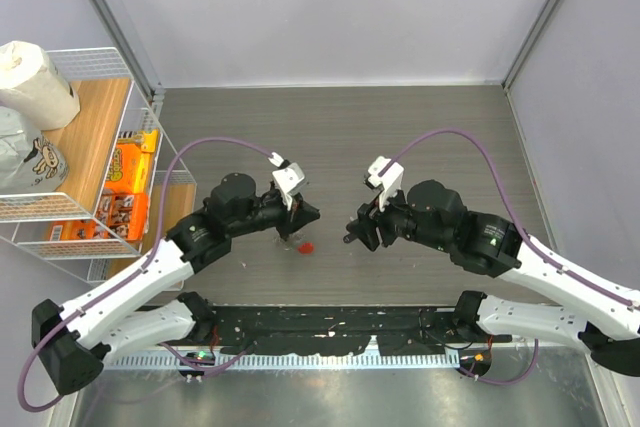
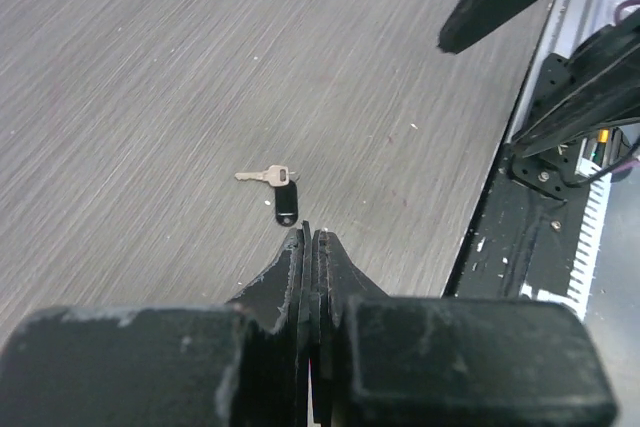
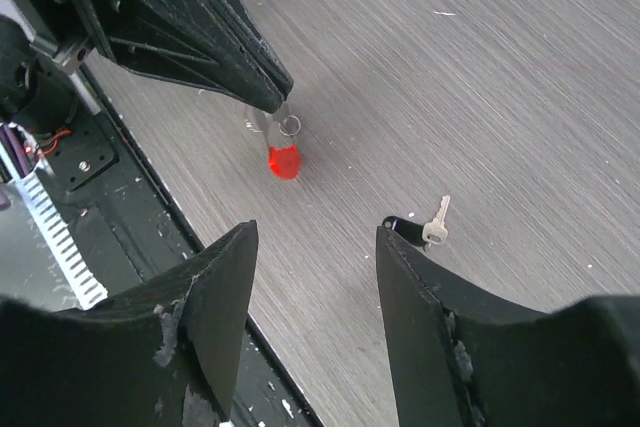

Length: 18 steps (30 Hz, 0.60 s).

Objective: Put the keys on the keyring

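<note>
Wire shelf (image 1: 95, 132): far left, beside the tabletop (image 1: 400, 127), stocked with orange snack packets (image 1: 130, 162) and a paper roll (image 1: 35, 82); no part in the job.
Left claw (image 3: 278, 97): pressed together, its tips pinching the metal end of the keyring (image 3: 285, 155) and holding it above the tabletop.
Keyring: hangs from those tips, a small silvery ring uppermost and the red strip below it (whether the red end touches the surface I cannot tell).
Key (image 2: 272, 174): lying flat on the tabletop, silver blade with a black head attached, between the two claws and a little ahead of the left claw's tips; not touching the keyring.
Right claw (image 3: 317, 232): spread, nothing between its fingers, hanging well above the tabletop. In its own wrist view the key sits just past the tip of one finger, and that finger hides part of the black head.
Step in hand: the ring is presented by the left arm; the key is not yet picked up, so the threading has not begun.
Next move, as I judge it: the right claw must shift sideways until the key lies between its fingers, drop, and close on the head so the hole end stays free. The piece is tiny and flat, so a slightly off approach would likely push it along the surface rather than lift it.
</note>
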### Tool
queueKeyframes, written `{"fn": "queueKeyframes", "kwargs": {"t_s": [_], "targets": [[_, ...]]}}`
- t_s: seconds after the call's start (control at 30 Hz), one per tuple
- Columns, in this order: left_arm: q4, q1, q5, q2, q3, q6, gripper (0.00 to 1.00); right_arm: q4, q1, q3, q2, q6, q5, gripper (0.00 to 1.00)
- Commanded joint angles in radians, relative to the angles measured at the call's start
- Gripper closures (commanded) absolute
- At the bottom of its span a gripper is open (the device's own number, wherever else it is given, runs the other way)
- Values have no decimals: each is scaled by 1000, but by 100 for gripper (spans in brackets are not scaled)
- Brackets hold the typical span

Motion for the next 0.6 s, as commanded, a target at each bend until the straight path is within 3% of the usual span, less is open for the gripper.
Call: {"fn": "queueKeyframes", "kwargs": {"t_s": [0.0, 0.17, 0.4, 0.57], "targets": [[-70, -20, 65, -28, 63, 36, 100, -14, 10, 59, -12, -73, -81, 43], [-142, -53, 37, -63, 96, 42, 100, -39, 16, 81, -2, -98, -143, 37], [-263, -66, -193, -88, 103, -40, 99, -48, 16, 30, 40, -62, -166, 33], [-292, -66, -339, -70, 35, -135, 72, -16, 17, -82, 38, -7, -199, 32]]}}
